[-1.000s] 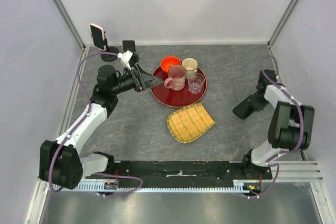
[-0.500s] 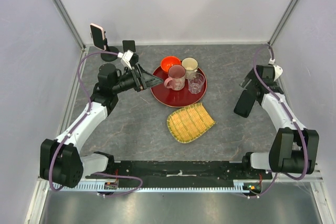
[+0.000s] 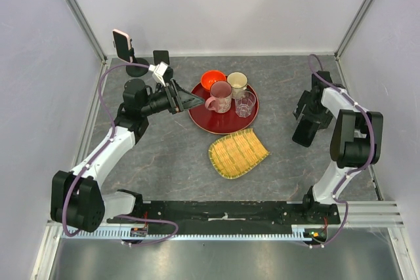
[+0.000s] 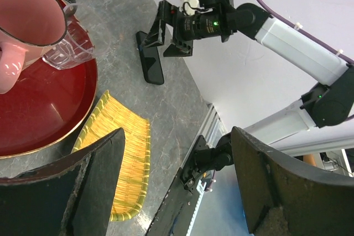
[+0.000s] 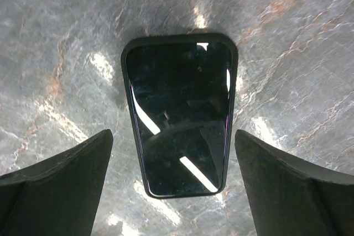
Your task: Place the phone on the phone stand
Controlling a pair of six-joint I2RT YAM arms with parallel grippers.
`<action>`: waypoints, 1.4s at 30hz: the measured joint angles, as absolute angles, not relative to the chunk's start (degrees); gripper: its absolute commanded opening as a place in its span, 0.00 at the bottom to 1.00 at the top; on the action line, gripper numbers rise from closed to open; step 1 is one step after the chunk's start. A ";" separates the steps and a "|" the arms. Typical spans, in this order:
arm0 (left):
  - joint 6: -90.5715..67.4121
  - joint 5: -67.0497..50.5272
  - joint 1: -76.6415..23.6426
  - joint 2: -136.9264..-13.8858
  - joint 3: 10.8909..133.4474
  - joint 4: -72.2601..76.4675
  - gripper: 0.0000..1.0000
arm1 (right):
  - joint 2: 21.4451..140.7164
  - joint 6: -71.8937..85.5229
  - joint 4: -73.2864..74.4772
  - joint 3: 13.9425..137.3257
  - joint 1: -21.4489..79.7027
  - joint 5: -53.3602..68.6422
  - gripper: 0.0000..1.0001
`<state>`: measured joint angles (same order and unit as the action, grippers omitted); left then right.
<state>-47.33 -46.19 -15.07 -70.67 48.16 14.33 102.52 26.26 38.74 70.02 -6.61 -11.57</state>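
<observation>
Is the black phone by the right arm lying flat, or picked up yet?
Lying flat: the phone rests screen up on the table, and the open right gripper hovers over it without touching.

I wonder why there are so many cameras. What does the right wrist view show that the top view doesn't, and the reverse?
Only the right wrist view: the black phone close up, light streaks on its glossy screen, lying between the spread fingers of the open right gripper. Only the top view: the red tray holding cups, the woven mat, the left gripper near the tray, and a stand in the far left corner holding a pink phone. Both: the black phone flat on the grey table under the right gripper.
</observation>
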 measured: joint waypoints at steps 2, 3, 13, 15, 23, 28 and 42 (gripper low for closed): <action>-47.55 -46.70 -15.07 -70.67 48.16 14.76 0.83 | 103.50 25.30 40.69 71.13 -6.66 -10.31 0.98; -47.72 -46.81 -15.07 -70.67 48.16 15.05 0.83 | 103.92 24.99 41.34 71.66 -6.66 -10.07 0.98; -48.84 -48.47 -15.07 -70.67 48.14 16.84 0.83 | 107.87 23.14 44.82 72.79 -7.90 -8.99 0.98; -49.17 -48.69 -15.07 -70.67 48.14 17.15 0.83 | 108.40 22.85 44.71 72.82 -8.32 -8.23 0.98; -49.91 -49.60 -15.07 -70.76 48.14 18.17 0.83 | 110.08 21.26 45.39 74.22 -9.47 -4.91 0.96; -50.57 -49.91 -15.07 -70.83 48.07 19.00 0.83 | 110.72 20.51 45.50 74.65 -9.96 -2.96 0.98; -51.16 -50.09 -15.07 -70.89 47.99 19.97 0.83 | 108.44 18.65 41.47 71.53 -8.84 -3.29 0.00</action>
<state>-51.16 -50.09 -15.07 -70.89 47.99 19.97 108.44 18.65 41.47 71.53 -8.84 -3.29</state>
